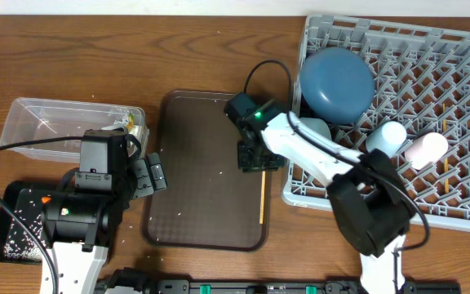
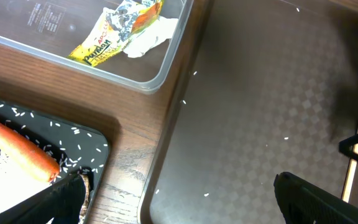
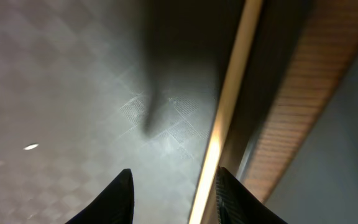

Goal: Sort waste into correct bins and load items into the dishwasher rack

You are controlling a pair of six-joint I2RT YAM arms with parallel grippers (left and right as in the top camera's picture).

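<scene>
One wooden chopstick (image 1: 262, 198) lies along the right side of the dark brown serving tray (image 1: 194, 204). My right gripper (image 1: 251, 155) hangs low over its far end. In the right wrist view the chopstick (image 3: 229, 106) runs between the parted fingers, close against the right fingertip (image 3: 229, 198), and the right gripper (image 3: 174, 199) is open. My left gripper (image 2: 179, 205) is open wide over the tray's left rim. The wrapper (image 2: 114, 37) and white paper (image 2: 148, 40) lie in the clear tub (image 1: 31, 118). A carrot (image 2: 20, 152) and rice lie on the black tray (image 1: 11, 208).
The grey dishwasher rack (image 1: 463, 208) at the right holds the blue plate (image 1: 337, 82), light blue bowl (image 1: 315, 129), blue cup (image 1: 386, 137), pink cup (image 1: 425, 149) and another chopstick (image 1: 446, 175). A few rice grains (image 2: 286, 139) dot the serving tray.
</scene>
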